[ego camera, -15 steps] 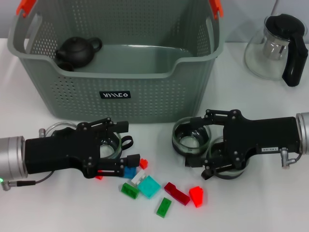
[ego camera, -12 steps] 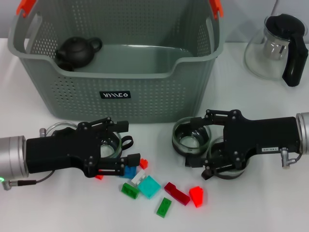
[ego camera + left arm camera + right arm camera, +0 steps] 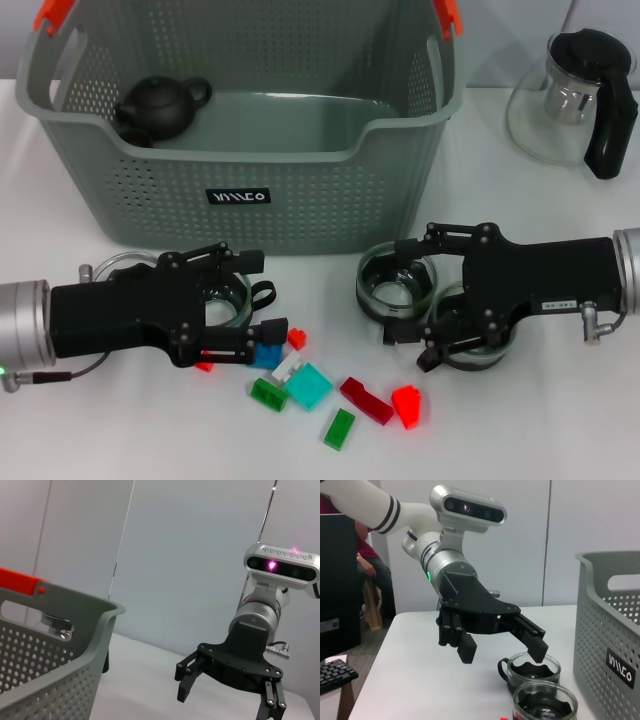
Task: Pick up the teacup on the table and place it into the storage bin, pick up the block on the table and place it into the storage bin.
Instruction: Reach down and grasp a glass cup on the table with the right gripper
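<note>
1. Left pincer [image 3: 248, 304] is seen well above the tabletop [image 3: 560, 420] with its fingers spread apart, both higher than a glass teacup [image 3: 228, 298]; no contact with the glass can be made out.
2. Right pincer [image 3: 415, 300] is likewise held agape, above two more glass cups [image 3: 396, 280] in front of the storage bin [image 3: 250, 160].
3. Scattered blocks [image 3: 310, 385] in red, green, teal and blue are found on the tabletop below the level of the left pincer's lower finger.
4. A black teapot [image 3: 158, 105] is seen inside the bin, in its far left corner.
5. A glass pitcher [image 3: 575, 95] with a black handle is placed well apart, at the far right.
6. The tabletop is white; pale grey wall panels are seen behind it.
</note>
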`<state>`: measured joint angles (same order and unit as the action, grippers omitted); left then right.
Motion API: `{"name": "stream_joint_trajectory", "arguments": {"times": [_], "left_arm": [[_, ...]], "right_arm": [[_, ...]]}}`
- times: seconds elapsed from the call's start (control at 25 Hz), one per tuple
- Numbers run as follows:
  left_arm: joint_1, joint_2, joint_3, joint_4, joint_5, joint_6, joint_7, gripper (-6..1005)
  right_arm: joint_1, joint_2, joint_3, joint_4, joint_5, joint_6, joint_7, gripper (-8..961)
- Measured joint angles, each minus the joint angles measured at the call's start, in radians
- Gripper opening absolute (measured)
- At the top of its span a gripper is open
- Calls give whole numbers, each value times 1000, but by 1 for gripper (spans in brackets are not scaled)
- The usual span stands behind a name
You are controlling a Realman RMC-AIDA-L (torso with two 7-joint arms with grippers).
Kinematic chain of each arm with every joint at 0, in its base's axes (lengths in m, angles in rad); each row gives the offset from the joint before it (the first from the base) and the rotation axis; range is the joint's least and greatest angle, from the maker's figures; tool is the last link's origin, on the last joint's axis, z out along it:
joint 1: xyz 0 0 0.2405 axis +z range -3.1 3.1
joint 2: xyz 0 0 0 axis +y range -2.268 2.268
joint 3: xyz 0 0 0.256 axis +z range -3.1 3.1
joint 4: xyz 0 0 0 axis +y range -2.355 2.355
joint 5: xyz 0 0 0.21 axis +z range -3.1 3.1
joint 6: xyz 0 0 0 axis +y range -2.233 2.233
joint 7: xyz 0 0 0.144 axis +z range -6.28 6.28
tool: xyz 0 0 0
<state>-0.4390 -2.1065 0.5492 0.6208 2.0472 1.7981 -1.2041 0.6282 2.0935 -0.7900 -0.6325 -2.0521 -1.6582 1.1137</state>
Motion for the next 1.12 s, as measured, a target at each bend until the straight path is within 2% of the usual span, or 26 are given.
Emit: {"name": "stream_joint_trajectory", "arguments": {"times": [0.24, 0.76, 1.12], "left_arm": [[-4, 1, 0, 0, -1, 3, 0, 932], [-6, -7, -25, -20, -14, -10, -6, 933], [4, -15, -51, -35, -28, -11, -6, 933]], "right_arm": [[-14, -2, 0, -72, -8, -23, 31, 942], [-34, -6, 0, -436, -255, -165, 332, 941], [-12, -6, -13, -488, -362, -211, 445, 942]]}}
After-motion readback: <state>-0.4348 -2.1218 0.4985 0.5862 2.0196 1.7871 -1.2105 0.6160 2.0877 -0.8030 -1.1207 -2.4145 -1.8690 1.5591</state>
